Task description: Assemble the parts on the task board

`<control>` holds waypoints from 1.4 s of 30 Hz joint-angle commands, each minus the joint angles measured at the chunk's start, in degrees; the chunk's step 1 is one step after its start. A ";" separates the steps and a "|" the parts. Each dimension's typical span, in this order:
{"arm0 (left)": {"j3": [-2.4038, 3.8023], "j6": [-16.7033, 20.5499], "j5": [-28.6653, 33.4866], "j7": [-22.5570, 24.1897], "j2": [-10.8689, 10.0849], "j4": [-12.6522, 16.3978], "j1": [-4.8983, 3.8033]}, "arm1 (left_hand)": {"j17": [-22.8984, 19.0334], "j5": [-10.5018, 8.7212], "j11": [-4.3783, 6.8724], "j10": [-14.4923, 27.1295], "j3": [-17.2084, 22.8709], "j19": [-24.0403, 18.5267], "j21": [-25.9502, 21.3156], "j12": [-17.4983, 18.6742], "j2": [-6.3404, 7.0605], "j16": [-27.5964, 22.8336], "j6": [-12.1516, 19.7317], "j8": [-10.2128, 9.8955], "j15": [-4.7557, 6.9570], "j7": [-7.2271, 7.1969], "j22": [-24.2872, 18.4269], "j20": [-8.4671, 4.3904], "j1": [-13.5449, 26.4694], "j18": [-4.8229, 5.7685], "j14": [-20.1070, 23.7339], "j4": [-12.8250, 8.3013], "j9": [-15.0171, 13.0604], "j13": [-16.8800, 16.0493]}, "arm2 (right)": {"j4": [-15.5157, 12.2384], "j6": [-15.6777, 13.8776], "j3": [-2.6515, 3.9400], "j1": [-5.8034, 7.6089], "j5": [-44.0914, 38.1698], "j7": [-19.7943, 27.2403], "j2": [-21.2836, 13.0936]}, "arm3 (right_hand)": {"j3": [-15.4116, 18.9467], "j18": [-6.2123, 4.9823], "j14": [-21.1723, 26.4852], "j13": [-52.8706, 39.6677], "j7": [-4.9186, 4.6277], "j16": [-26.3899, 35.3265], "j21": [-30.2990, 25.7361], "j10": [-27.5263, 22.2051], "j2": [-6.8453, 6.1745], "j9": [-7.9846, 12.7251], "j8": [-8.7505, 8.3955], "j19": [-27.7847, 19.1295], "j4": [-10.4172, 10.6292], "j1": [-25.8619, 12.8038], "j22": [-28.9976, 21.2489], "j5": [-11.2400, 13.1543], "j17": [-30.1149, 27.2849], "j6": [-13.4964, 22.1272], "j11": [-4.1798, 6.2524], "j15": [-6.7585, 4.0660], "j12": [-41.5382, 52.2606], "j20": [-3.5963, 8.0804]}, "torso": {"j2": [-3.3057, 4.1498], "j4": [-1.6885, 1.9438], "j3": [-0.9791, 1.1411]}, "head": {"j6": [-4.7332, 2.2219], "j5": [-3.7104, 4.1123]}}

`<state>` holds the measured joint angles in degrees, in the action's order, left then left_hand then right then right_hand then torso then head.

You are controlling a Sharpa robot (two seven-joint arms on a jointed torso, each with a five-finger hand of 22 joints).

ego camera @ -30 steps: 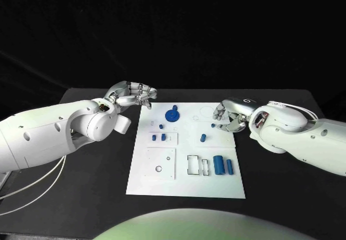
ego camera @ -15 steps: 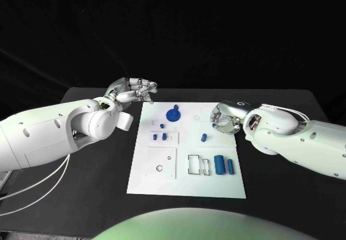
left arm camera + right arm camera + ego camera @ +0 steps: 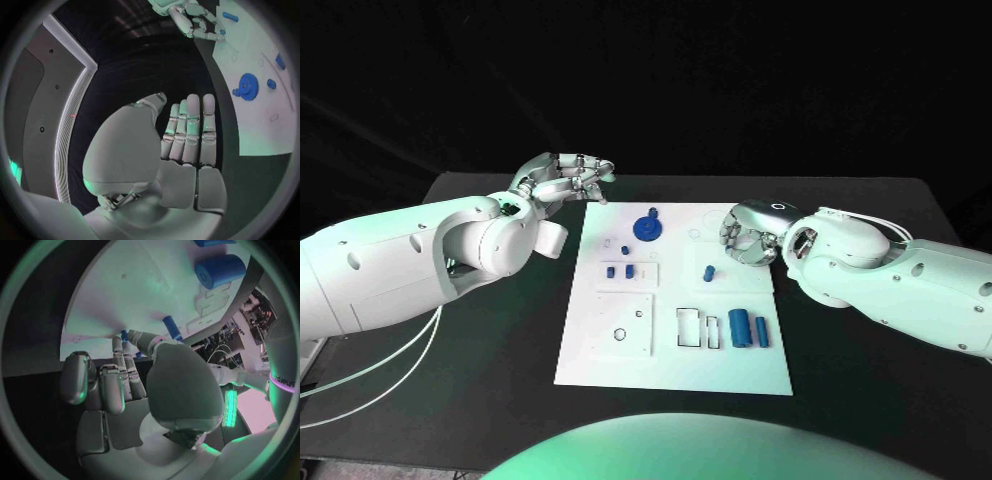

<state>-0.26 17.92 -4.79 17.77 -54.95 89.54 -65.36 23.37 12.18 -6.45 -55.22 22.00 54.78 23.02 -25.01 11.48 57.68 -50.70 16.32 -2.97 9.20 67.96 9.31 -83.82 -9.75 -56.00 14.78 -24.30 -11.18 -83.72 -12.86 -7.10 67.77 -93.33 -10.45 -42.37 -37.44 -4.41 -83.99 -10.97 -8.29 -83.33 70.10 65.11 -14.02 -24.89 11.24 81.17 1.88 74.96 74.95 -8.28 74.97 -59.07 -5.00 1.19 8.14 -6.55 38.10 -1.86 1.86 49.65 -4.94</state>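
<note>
Board (image 3: 672,365) at table (image 3: 877,390) middle. Gear (image 3: 646,229) on board's far part; small peg (image 3: 708,272) mid-board; 2 cylinders (image 3: 737,329) in near-right slots. Left hand (image 3: 567,183) off board's far-left corner, fingers (image 3: 189,131) straight, pressed together, holding nothing. Right hand (image 3: 753,234) over board's right edge, right of peg; fingers (image 3: 119,371) curled inward, grip on anything unclear.

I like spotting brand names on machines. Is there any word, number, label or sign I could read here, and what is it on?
No text can be read for sure.
The right arm: a short line of dark letters above a purple ring, too small and bent to read.
The task board: outlines and holes, no letters visible.
The blue gear, the blue cylinders, the left hand and the right hand: no markings visible.
</note>
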 commanded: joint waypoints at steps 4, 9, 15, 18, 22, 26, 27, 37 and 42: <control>0.06 0.39 1.21 0.00 0.03 0.20 -0.07 | -0.06 0.17 -0.04 -0.46 0.39 0.48 -0.26 0.09 0.37 -0.23 -0.27 0.12 0.04 0.22 -0.08 -0.08 0.33 -0.70 -0.32 -0.05 0.06 0.13 | 0.03 3.59 -0.31 -0.51 -1.88 -1.92 0.09 | -0.71 0.56 -2.89 -0.08 0.33 -0.50 1.36 1.58 0.37 -0.50 0.63 0.92 -0.61 -0.37 9.38 0.37 1.04 -0.90 0.32 -0.84 -0.24 0.11 | -0.03 -0.02 -0.04 | 0.14 -0.02; 0.06 0.27 1.29 -0.25 0.03 0.24 -0.07 | -0.07 0.18 -0.06 -0.41 0.51 0.51 -0.27 0.16 0.43 -0.27 -0.25 0.11 0.04 0.23 -0.11 -0.09 0.31 -0.69 -0.32 -0.13 0.06 0.19 | -0.17 4.74 -0.41 -0.63 -4.75 -3.60 0.21 | -1.00 0.72 -2.93 -0.23 0.54 -0.56 2.13 2.46 -0.07 -0.95 0.99 1.25 -1.86 -0.01 9.74 0.51 1.14 -1.28 0.60 -1.11 -0.40 0.38 | -0.04 0.01 -0.03 | 0.27 0.04; 0.06 0.15 1.28 -0.43 0.05 0.25 -0.07 | -0.09 0.19 -0.08 -0.36 0.64 0.52 -0.29 0.23 0.46 -0.33 -0.24 0.11 0.03 0.24 -0.14 -0.10 0.26 -0.68 -0.29 -0.23 0.07 0.25 | -0.68 4.97 -0.57 -1.05 -8.70 -5.82 0.46 | -1.20 1.01 -2.98 -0.44 0.81 -0.63 3.55 3.55 -0.21 -1.38 1.43 1.86 -2.59 -0.09 10.28 1.17 1.27 -1.97 0.88 -1.32 -0.44 0.56 | -0.05 0.04 0.00 | 0.35 0.10; 0.05 0.09 1.23 -0.48 0.06 0.26 -0.07 | -0.10 0.19 -0.09 -0.34 0.70 0.52 -0.29 0.25 0.47 -0.35 -0.25 0.12 0.02 0.24 -0.15 -0.10 0.24 -0.67 -0.28 -0.26 0.07 0.26 | -0.94 4.08 -0.62 -1.26 -10.04 -6.75 0.50 | -1.62 1.07 -3.01 -0.61 1.02 -0.67 3.90 4.28 0.18 -1.66 1.73 2.02 -3.05 0.13 10.45 1.09 1.34 -2.49 1.14 -1.55 -0.48 0.76 | -0.06 0.04 0.00 | 0.35 0.10; 0.05 -0.01 1.16 -0.56 0.08 0.30 -0.07 | -0.12 0.19 -0.10 -0.31 0.82 0.52 -0.31 0.30 0.51 -0.39 -0.26 0.13 0.01 0.25 -0.18 -0.10 0.20 -0.66 -0.25 -0.36 0.07 0.31 | -1.27 2.20 -0.64 -1.44 -10.88 -7.68 0.47 | -1.93 1.16 -3.02 -0.80 1.16 -0.68 4.34 4.95 0.61 -1.93 2.01 2.22 -3.30 0.11 10.64 1.05 1.32 -2.97 1.34 -1.73 -0.51 0.93 | -0.04 0.01 -0.02 | 0.33 0.09; 0.05 -0.02 1.01 -0.64 0.10 0.30 -0.07 | -0.13 0.20 -0.12 -0.29 0.90 0.51 -0.32 0.34 0.53 -0.43 -0.26 0.13 0.01 0.26 -0.19 -0.10 0.17 -0.65 -0.22 -0.42 0.08 0.35 | -1.57 0.75 -0.65 -1.56 -11.18 -8.03 0.44 | -1.75 1.24 -3.04 -0.94 1.30 -0.68 4.70 5.35 0.50 -2.14 2.18 2.38 -3.17 -0.64 10.78 1.23 1.31 -3.24 1.44 -1.83 -0.63 1.05 | -0.04 0.01 -0.01 | 0.31 0.08; 0.05 -0.01 0.98 -0.64 0.11 0.31 -0.07 | -0.13 0.20 -0.12 -0.29 0.90 0.51 -0.32 0.34 0.53 -0.43 -0.26 0.13 0.01 0.26 -0.19 -0.10 0.17 -0.65 -0.22 -0.42 0.08 0.35 | -1.68 0.28 -0.65 -1.60 -11.22 -8.08 0.43 | -1.71 1.27 -3.04 -0.97 1.34 -0.68 4.88 5.40 0.49 -2.18 2.19 2.46 -3.10 -0.84 10.84 1.28 1.31 -3.26 1.45 -1.84 -0.68 1.06 | -0.04 0.01 -0.01 | 0.31 0.08; 0.05 0.19 0.92 -0.60 0.21 0.19 -0.07 | -0.17 -0.21 -0.19 -0.32 1.27 0.51 -0.42 0.47 0.58 -0.55 -0.30 0.17 -0.09 0.30 -0.33 -0.06 0.59 -0.60 -0.20 -0.48 0.08 0.53 | -2.79 -5.15 -0.65 -1.82 -10.69 -8.12 0.08 | -1.88 1.47 -3.11 -1.44 2.05 -0.74 5.81 6.36 1.23 -2.90 2.59 2.91 -2.18 -2.66 11.16 3.68 1.40 -3.84 1.96 -2.23 -1.39 1.39 | -0.03 0.00 0.01 | 0.31 0.06; 0.05 0.17 0.91 -0.65 0.26 0.06 -0.07 | -0.17 -0.18 -0.18 -0.32 1.39 0.50 -0.43 0.50 0.57 -0.56 -0.31 0.18 -0.08 0.29 -0.35 -0.07 0.53 -0.61 -0.20 -0.58 0.08 0.56 | -3.21 -7.02 -0.59 -1.83 -10.14 -8.00 -0.43 | -2.07 1.49 -3.13 -1.48 2.04 -0.79 5.93 6.39 1.34 -2.99 2.62 2.97 -2.35 -2.48 11.20 3.36 1.51 -3.85 1.98 -2.28 -1.54 1.45 | -0.06 -0.02 -0.02 | 0.22 0.04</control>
<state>-0.27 18.21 -3.95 16.95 -54.85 89.54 -65.36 23.25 12.18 -6.46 -55.21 23.17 54.99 22.79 -24.79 11.93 57.45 -50.91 16.31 -2.98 9.41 67.71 9.11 -83.38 -9.74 -56.00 14.23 -24.30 -10.66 -86.62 -17.69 -7.67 66.00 -103.37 -18.11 -42.71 -39.14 -3.48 -84.03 -12.47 -6.19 -83.78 75.72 71.26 -13.19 -27.81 13.73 83.71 -0.47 72.45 74.92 -4.60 74.94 -62.59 -2.97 -0.85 6.80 -5.22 38.06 -1.85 1.87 49.94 -4.89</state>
